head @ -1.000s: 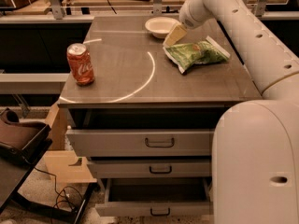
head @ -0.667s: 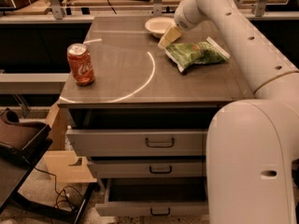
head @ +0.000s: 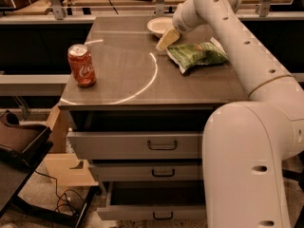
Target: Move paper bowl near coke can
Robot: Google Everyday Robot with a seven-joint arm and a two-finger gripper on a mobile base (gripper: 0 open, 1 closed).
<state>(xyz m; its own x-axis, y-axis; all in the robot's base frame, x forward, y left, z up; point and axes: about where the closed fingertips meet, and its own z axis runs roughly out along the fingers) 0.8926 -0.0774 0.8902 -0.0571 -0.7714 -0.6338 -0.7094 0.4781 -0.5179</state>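
Observation:
The off-white paper bowl sits at the far edge of the grey table top. The red coke can stands upright near the front left corner, far from the bowl. My gripper hangs from the white arm just in front of and to the right of the bowl, its pale fingers pointing down at the table between the bowl and the green chip bag.
A green chip bag lies right of the gripper. A white arc is marked on the table top. Drawers stand below the front edge, the lowest one pulled out. A dark chair is at the lower left.
The arm has swung left, carrying the gripper from over the chip bag's left end to a spot right beside the bowl. Bowl, can and bag have not moved.

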